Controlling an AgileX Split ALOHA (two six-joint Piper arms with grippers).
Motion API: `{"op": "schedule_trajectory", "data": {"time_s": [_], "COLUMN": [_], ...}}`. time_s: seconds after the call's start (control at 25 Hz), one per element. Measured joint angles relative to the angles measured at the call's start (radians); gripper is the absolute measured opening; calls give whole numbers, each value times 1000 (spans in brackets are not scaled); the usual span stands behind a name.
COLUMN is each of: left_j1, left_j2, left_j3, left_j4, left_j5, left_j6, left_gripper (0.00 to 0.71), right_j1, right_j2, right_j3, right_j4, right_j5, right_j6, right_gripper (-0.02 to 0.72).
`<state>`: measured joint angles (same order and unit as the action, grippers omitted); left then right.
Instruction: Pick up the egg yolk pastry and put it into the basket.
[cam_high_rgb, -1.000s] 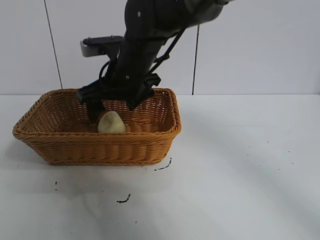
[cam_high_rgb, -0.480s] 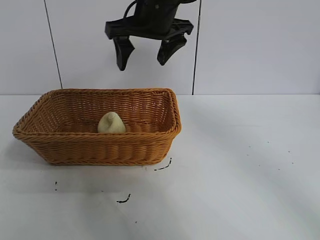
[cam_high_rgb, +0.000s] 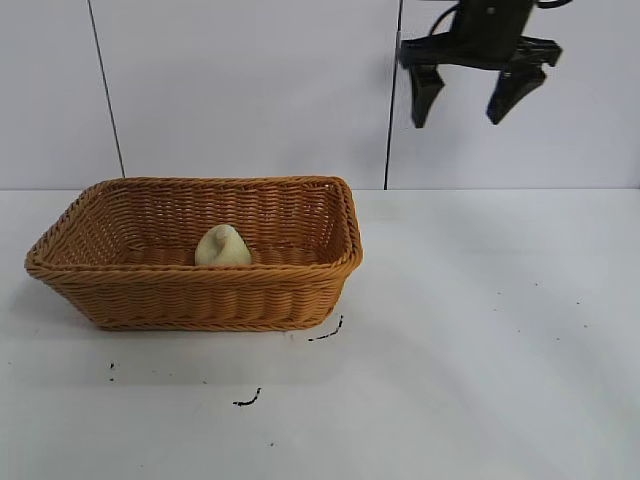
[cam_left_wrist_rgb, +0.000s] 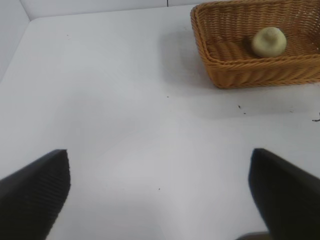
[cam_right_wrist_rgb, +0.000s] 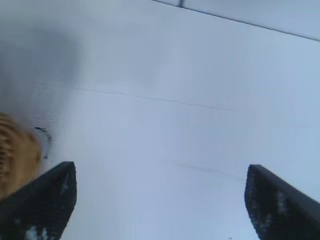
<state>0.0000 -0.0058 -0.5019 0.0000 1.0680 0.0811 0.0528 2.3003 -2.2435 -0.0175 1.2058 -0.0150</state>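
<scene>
Egg yolk pastry (cam_high_rgb: 223, 246) now lies inside the basket (cam_high_rgb: 200, 295); my right gripper (cam_high_rgb: 470, 95), jaws spread and empty, has swung well clear to the basket's right, so I judge the job done.

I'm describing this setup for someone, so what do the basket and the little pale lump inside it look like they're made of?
The basket looks like woven wicker or rattan, orange-brown with a slight sheen: interlaced strands and a braided rim show. It could also be an imitation. The egg yolk pastry looks like soft baked dough, pale yellow-cream and matte, smooth with no visible crumbs; it may be a model.
</scene>
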Motion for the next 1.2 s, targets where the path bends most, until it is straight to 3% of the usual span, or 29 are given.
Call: {"op": "schedule_trajectory", "data": {"time_s": [0.28,0.44,1.2], "left_j1": [0,0,0], "left_j2": [0,0,0], "left_j3": [0,0,0], "left_j4": [0,0,0], "left_j5": [0,0,0], "left_j6": [0,0,0], "left_gripper": [697,697,697], "right_j1": [-44,-44,-44], "right_j2": [-4,-67,-954], "right_j3": [2,92,1132], "right_j4": [-1,11,17], "right_j5": [8,6,6], "right_j6": [15,15,15], "right_gripper": [655,655,655]}}
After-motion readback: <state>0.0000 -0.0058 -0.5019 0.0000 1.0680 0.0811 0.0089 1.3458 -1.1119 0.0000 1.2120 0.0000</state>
